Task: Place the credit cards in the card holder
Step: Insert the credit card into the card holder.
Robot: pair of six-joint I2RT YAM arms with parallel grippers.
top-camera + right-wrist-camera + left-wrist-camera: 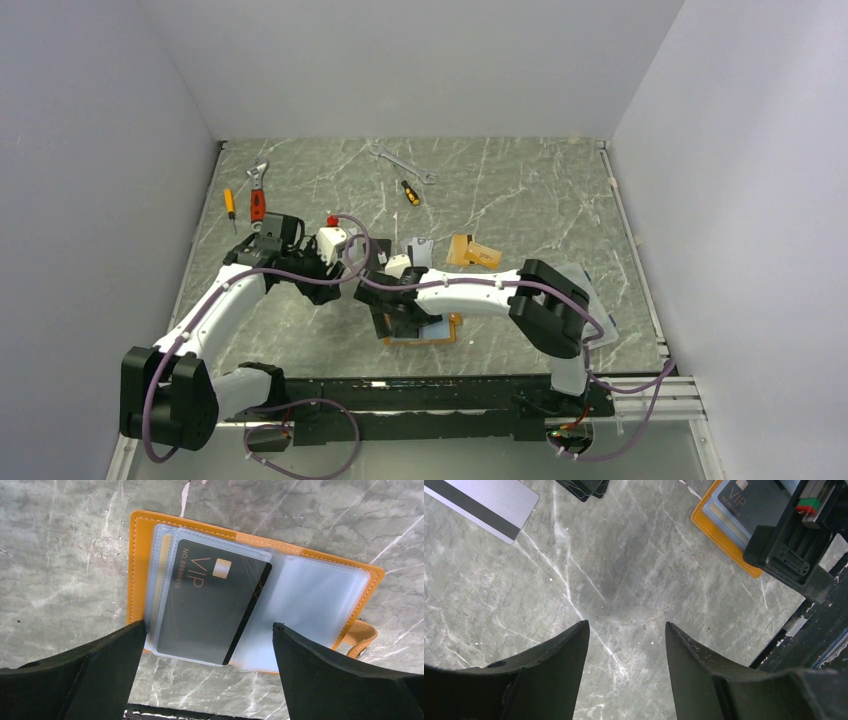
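Right pincer [209, 625] hangs open over the card holder [135, 555] at the counter [60, 555] front edge; push the skewed black card [210, 605] fully in. Left pincer [626, 625] open, empty.

You'll see the marbled table [520, 200] bearing the open card holder [137, 570] lower centre, credit cards [473, 252] mid-frame, spanner [403, 163] and screwdrivers [410, 192] across the upper left.

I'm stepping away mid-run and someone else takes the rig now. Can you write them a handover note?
Left gripper: jaws open, empty, over bare table.
Right gripper: jaws open, empty, above the open card holder.
Done: a black VIP card in a clear pocket.
To do: silver card, dark cards and orange-tan cards lie loose on the table.
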